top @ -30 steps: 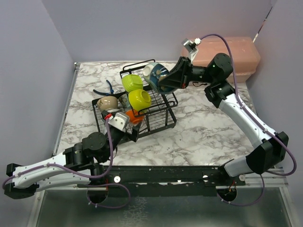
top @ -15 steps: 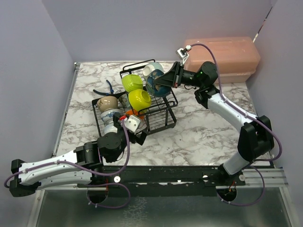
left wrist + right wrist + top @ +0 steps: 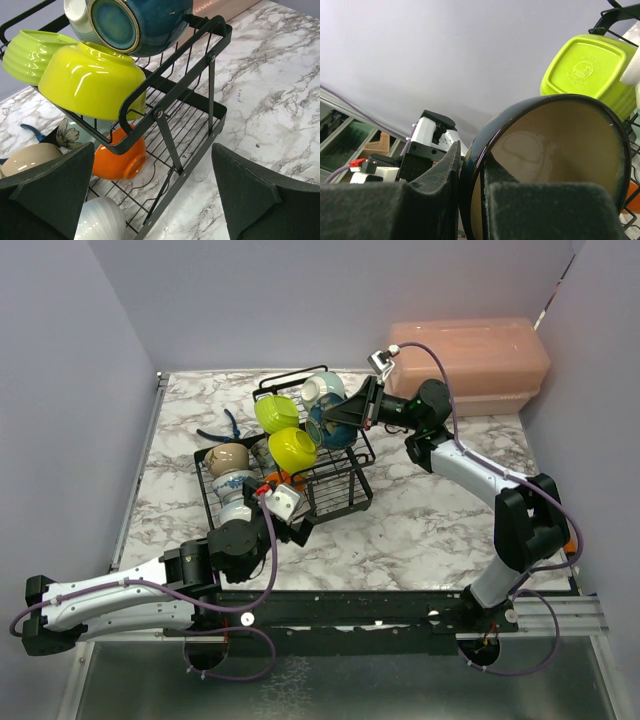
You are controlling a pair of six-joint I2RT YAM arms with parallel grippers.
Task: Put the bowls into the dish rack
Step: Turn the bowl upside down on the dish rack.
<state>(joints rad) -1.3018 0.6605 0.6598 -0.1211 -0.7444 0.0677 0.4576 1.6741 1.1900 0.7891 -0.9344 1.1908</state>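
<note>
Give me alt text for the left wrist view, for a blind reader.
A black wire dish rack on a marble table carries two yellow-green bowls on its upper shelf, a dark blue bowl beside them, and an orange bowl below. The left tool is open, its fingers at the bottom corners.

The dish rack (image 3: pixel 340 490) stands mid-desk (image 3: pixel 440 520), a lidded box (image 3: pixel 480 360) behind it to the right. On its upper shelf, a front-left bowl (image 3: pixel 294 450) sits before a back-left bowl (image 3: pixel 275 412). A rear bowl (image 3: pixel 322 390) lies behind a right-edge bowl (image 3: pixel 328 426). Below at left, a lower back bowl (image 3: pixel 228 458) lies behind a lower front bowl (image 3: pixel 236 504), and a small bowl (image 3: pixel 120 157) sits under the shelf.
</note>
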